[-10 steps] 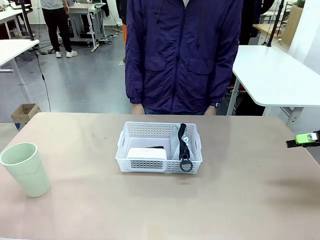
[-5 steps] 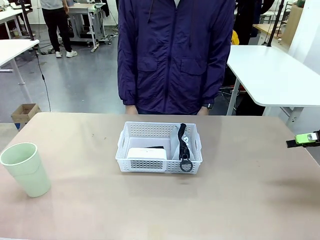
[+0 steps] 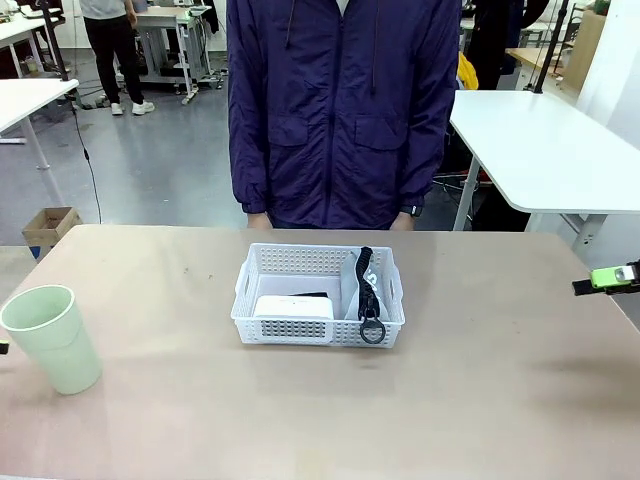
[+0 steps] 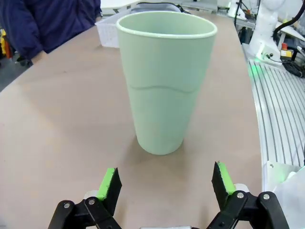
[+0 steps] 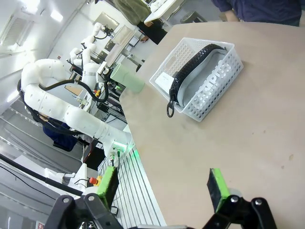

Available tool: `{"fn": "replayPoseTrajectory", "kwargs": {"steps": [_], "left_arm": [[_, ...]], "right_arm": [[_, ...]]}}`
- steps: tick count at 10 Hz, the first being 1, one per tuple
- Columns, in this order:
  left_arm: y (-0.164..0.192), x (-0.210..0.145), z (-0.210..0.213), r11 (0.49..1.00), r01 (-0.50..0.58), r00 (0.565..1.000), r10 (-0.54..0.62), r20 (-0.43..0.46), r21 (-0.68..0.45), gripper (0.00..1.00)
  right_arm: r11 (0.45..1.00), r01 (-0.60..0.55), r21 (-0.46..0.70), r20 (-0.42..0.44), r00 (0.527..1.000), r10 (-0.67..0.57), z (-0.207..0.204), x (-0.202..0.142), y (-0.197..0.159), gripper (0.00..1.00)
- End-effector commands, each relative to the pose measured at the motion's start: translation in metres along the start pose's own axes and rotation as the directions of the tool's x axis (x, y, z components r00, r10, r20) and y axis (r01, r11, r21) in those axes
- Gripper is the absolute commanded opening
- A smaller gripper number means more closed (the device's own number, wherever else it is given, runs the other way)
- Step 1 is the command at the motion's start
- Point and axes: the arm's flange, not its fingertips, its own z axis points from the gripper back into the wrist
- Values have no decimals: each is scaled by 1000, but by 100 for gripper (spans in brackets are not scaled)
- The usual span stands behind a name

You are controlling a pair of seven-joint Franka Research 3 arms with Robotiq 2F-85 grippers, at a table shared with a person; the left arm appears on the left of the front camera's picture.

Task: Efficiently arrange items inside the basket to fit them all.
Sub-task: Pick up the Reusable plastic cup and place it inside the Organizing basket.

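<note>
The white lattice basket [image 3: 300,332] stands mid-table. In it lie a white box [image 3: 293,307] on the left and a grey "CAMPUS" pouch [image 5: 207,76] on the right, whose black strap [image 3: 367,292] hangs over the front rim. A dark item edge [image 3: 312,295] shows behind the box. A pale green cup [image 3: 52,338] stands upright at the table's left. My left gripper [image 4: 167,183] is open just short of the cup [image 4: 164,81], which is centred between its fingers and apart from them. My right gripper [image 3: 610,277] hovers open at the far right, well away from the basket [image 5: 178,52].
A person in a dark blue jacket [image 3: 340,110] stands at the far table edge behind the basket, hands low at the edge. A white table [image 3: 550,150] stands behind on the right. Bare tabletop surrounds the basket and lies between it and the cup.
The person has shifted toward picture left. A dark sliver of my left gripper now shows at the left edge beside the cup. Basket, cup and right gripper have not moved.
</note>
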Motion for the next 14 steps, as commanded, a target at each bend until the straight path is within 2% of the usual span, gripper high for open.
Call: {"fn": "replayPoseTrajectory", "kwargs": {"steps": [1,5,8,10,14], "left_arm": [[-35,3,-40,999,43,999,-43,5,-11,100],[-35,-1,-62,997,19,1000,-18,16,-69,100],[-39,-3,-82,992,17,1000,-18,-8,-126,100],[-40,-3,-89,995,21,1000,-20,21,-97,100],[-44,-3,-101,994,24,999,-21,31,-110,100]], "right_arm": [[1000,-1,8,18,1000,1,-1,1,3,100],[1000,-1,8,18,1000,1,-1,1,3,100],[1000,-1,8,18,1000,1,-1,1,3,100],[1000,-1,8,18,1000,1,-1,1,3,100],[1000,-1,8,18,1000,1,-1,1,3,100]]}}
